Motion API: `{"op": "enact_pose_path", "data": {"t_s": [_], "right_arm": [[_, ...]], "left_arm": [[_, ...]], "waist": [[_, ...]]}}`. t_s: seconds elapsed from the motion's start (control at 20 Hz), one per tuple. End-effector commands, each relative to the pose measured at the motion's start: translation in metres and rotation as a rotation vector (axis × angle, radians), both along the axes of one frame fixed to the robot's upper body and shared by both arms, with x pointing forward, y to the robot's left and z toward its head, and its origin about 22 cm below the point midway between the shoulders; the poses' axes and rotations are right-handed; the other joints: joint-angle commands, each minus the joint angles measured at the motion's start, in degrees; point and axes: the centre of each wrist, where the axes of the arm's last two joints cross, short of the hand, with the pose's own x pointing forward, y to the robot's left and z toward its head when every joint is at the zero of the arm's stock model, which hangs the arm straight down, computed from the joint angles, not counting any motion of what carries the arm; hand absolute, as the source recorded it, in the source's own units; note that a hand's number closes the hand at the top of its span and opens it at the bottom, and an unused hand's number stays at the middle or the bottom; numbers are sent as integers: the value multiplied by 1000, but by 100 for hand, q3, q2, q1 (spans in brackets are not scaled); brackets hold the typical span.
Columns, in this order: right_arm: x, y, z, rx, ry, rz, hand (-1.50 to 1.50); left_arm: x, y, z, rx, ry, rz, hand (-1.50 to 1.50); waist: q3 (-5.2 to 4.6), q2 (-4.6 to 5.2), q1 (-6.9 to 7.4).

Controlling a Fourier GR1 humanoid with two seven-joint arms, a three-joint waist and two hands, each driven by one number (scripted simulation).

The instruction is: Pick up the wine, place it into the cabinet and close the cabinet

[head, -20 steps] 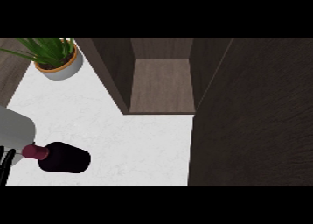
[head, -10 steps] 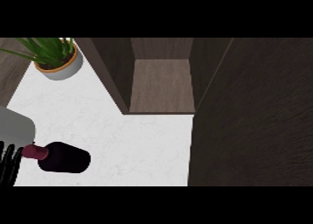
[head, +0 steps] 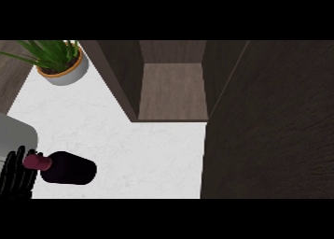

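A dark wine bottle (head: 65, 168) is standing on the white counter (head: 128, 140) near the view's lower left, seen from steeply above. Its maroon cap is showing toward the left and its dark body is spreading toward the right, so its long axis is running roughly up toward the camera, neck tipped slightly leftward in the view. The robot's left hand (head: 15, 175) is sitting just beside the cap, fingers straight and slightly spread, not closing round the glass; whether they are touching it cannot be told. The right hand is not showing. The cabinet (head: 173, 88) is standing open well apart from the bottle, up and to the right, its shelf bare and its dark door (head: 273, 121) swung out along the right side. By the look of it, nothing of the task is done: grasping, placing and closing all remain. A potted plant (head: 59, 63) is sitting at the upper left.
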Motion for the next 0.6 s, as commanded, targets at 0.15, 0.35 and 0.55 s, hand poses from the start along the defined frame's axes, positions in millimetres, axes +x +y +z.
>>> {"op": "enact_pose_path", "data": {"t_s": [0.15, 0.35, 0.55], "right_arm": [[-39, -5, 14, 46, -31, 46, -150], [-29, -4, 25, 35, -40, 75, -150], [-38, -6, 13, 47, -48, 67, -150]], "left_arm": [[-9, -7, -20, -13, 8, 6, -150], [7, 4, -13, -10, -5, -25, -150], [18, -4, -38, -13, 6, -7, -150]], "waist": [[2, -2, 10], [2, -1, 24], [2, 0, -17]]}}
